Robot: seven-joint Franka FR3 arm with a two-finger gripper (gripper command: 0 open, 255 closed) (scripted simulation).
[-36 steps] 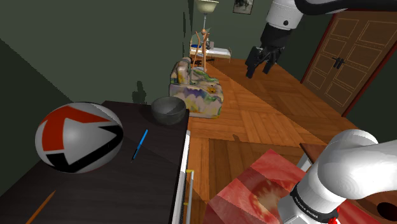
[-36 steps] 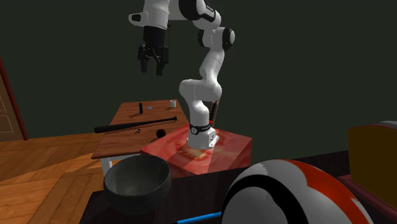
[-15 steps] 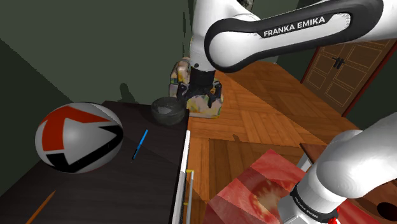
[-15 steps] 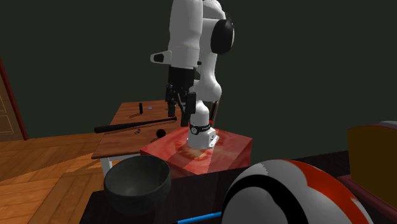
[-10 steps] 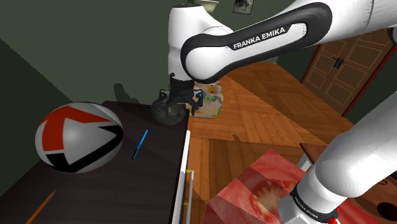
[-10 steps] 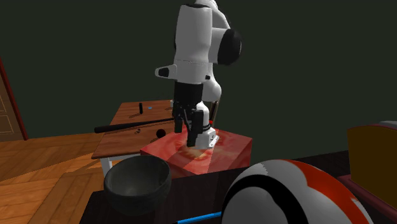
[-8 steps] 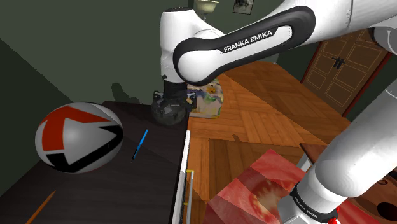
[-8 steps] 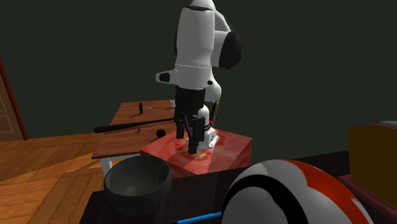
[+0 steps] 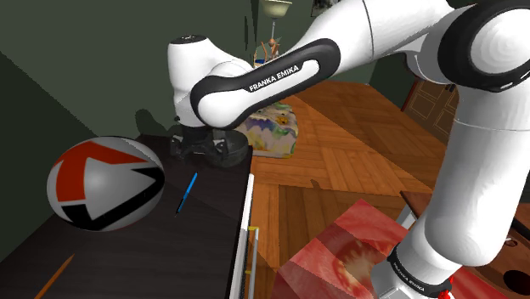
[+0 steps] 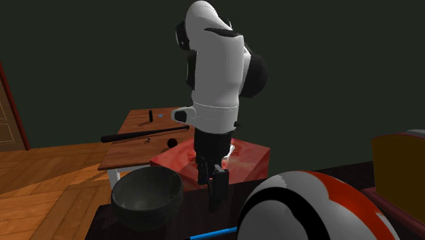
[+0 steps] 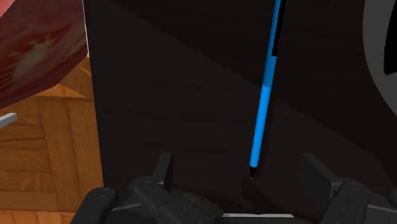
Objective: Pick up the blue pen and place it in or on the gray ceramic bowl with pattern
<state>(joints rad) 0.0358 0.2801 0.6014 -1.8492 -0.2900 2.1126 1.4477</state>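
Observation:
The blue pen (image 9: 187,192) lies on the dark table (image 9: 212,229), between the bowl and a big ball. The dark grey bowl (image 9: 232,154) stands at the table's far edge, partly behind the arm; it shows plainly in the second exterior view (image 10: 146,198). My gripper (image 9: 188,155) hangs low over the table beside the bowl, just beyond the pen's far end. In the wrist view the gripper (image 11: 240,175) is open, its fingers (image 11: 164,170) wide apart. The pen (image 11: 264,95) runs away from them, with its dark tip lying between them, untouched.
A large red, white and black ball (image 9: 106,183) rests close beside the pen. An orange pencil (image 9: 55,276) lies at the table's near end. The red stand (image 9: 340,255) is beside the table. A wooden side table with a black bat (image 10: 144,136) stands behind the arm.
The arm has swung down from high over the wooden floor to the dark table, past the bowl, and now hovers by the pen. The fingers stayed open; the pen has not moved.

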